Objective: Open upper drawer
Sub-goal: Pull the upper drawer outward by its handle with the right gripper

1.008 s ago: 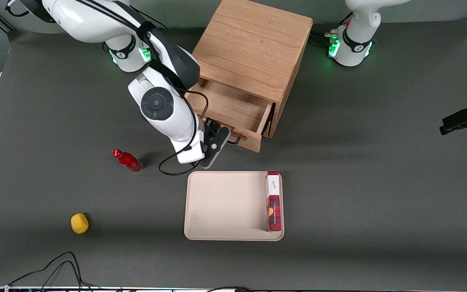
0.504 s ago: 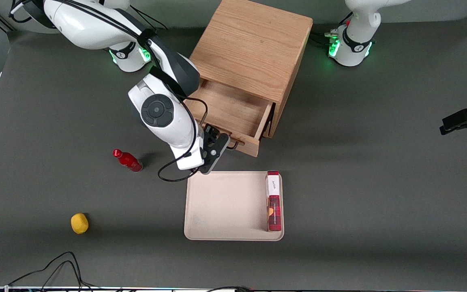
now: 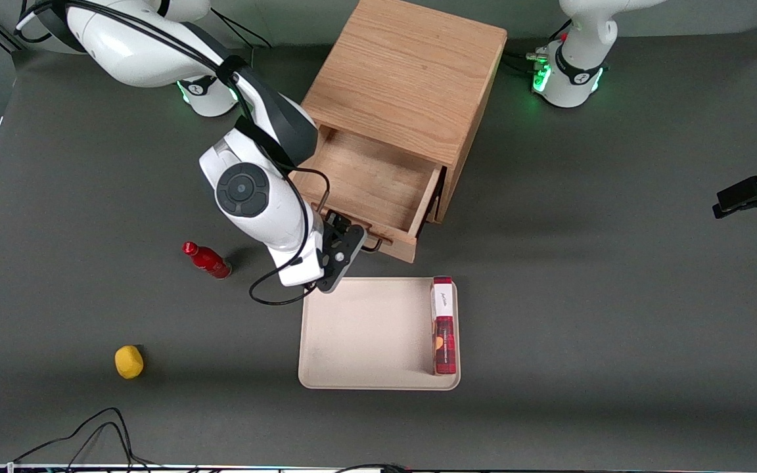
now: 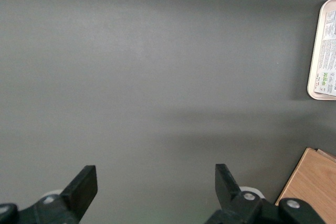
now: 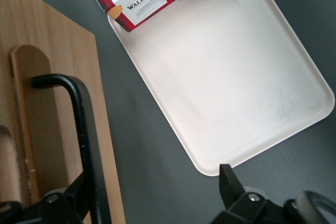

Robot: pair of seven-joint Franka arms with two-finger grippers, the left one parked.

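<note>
I see the gripper (image 3: 350,240) sitting right at the front of the upper drawer (image 3: 372,184), its fingers spread wide with the black wire handle (image 5: 79,129) passing between them, one finger (image 5: 233,184) out over the dark table. The drawer is pulled well out of the oak cabinet (image 3: 411,79), just beside the gripper. Nearer the front camera than the gripper lies the beige tray (image 3: 365,335), a red shortbread box (image 3: 443,325) standing along its edge, well apart from the gripper.
</note>
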